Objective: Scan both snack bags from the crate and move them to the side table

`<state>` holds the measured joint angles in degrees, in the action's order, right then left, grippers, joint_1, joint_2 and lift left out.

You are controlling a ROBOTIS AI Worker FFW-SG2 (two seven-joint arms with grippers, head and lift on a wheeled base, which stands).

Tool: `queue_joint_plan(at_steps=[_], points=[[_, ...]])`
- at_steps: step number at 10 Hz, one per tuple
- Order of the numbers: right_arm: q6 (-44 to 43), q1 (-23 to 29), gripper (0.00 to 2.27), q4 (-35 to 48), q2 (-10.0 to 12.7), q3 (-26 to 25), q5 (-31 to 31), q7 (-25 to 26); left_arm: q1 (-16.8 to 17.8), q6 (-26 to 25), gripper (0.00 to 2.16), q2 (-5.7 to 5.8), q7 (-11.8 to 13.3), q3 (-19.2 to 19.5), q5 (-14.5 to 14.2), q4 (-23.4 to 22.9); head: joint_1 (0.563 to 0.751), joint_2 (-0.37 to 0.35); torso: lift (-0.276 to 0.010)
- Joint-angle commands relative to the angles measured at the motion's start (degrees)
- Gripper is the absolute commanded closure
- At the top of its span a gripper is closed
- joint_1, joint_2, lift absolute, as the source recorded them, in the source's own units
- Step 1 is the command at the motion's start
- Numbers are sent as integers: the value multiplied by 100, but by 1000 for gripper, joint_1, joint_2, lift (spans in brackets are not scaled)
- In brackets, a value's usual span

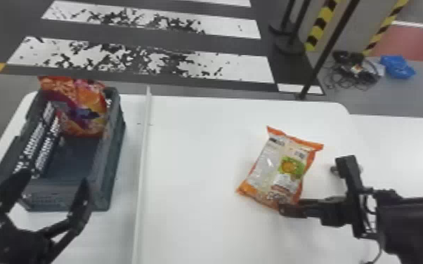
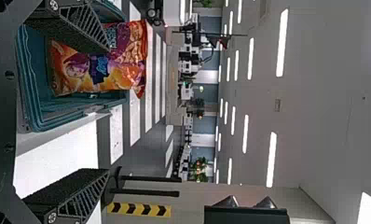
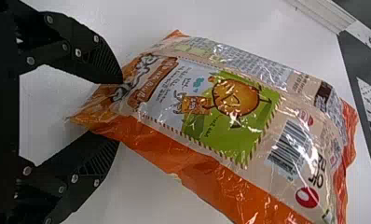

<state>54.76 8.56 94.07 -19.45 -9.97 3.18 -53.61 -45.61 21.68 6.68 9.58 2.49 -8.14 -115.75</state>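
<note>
On white table (image 1: 200,158), glossy snack bag (image 1: 274,168) (orange-edged)

Worn white stripes (image 1: 221,28) cross the dark floor (image 1: 151,37) beyond the white desk (image 1: 203,140); long bright strip lights (image 2: 282,42) line the pale ceiling (image 2: 323,93).

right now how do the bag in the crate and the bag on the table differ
The crate bag pokes above the crate's rim; the table bag lies on the table. The crate bag is red, orange and purple; the table bag is pale with orange edges. Both are snack bags.
</note>
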Motion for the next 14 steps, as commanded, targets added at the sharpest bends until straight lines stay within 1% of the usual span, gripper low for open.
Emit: queue_joint_plan(at_steps=[1, 3, 5, 7, 8, 9, 10, 11, 12, 14], points=[[-30, -3, 2256, 6, 11, 30, 148, 70, -1, 15, 83, 0, 0, -3, 5, 0, 695, -134, -75], [-188, 41, 2256, 59, 2, 91, 324, -27, -1, -2, 83, 0, 0, 6, -3, 9, 695, -140, -75], [-434, 208, 2256, 332, 37, 39, 368, -36, -1, 15, 83, 0, 0, 6, -3, 9, 695, -136, -75], [-399, 384, 2256, 789, 99, -418, 122, 34, -10, 15, 83, -9, 0, 15, -3, 9, 695, -134, -75], [-382, 445, 2256, 982, 108, -708, -80, 61, -10, 15, 83, -9, 0, 15, -3, 9, 695, -143, -75], [-294, 471, 2256, 1079, 143, -1095, -344, 237, -10, 15, 83, -17, 0, 15, 5, 9, 695, -160, -75], [-276, 436, 2256, 1079, 134, -1438, -494, 351, -10, 15, 83, -17, 0, 15, 5, 9, 695, -187, -75], [-276, 375, 2256, 1052, 108, -1728, -608, 351, -10, 15, 83, -9, 0, 15, 5, 9, 695, -207, -75], [-311, 357, 2256, 1017, 99, -2027, -696, 447, -10, 15, 83, -9, 0, 15, 5, 9, 695, -243, -75], [-452, 375, 2256, 947, 116, -2484, -836, 984, -19, 15, 83, -9, 0, 15, 5, 0, 695, -325, -75]])
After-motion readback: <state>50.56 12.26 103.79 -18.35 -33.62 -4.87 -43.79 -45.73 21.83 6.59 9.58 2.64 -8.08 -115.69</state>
